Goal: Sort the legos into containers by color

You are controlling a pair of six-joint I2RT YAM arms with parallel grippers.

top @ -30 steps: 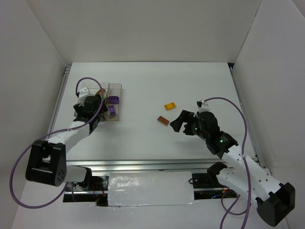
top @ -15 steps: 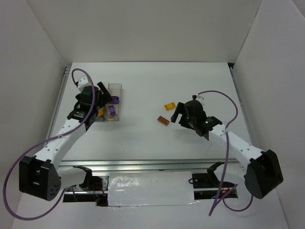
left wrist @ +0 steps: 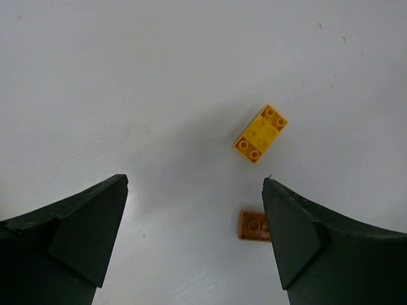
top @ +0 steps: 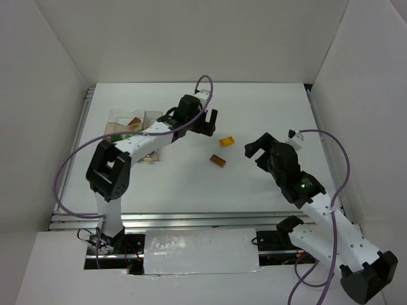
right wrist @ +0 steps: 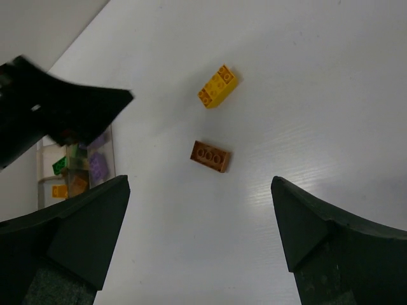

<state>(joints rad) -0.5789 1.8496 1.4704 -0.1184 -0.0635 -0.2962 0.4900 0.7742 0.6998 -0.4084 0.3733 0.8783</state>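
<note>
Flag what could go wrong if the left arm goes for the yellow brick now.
1. The orange brick lies close beside the yellow brick; the open left fingers may knock it on the way down.
2. The right fingers, also open, hover near the same two bricks, so the arms might collide.

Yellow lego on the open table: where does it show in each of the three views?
Top external: yellow lego near the picture's centre.
Left wrist: upper right of centre.
Right wrist: upper middle.
Shared landmark: the brown lego, close beside it but apart.
</note>
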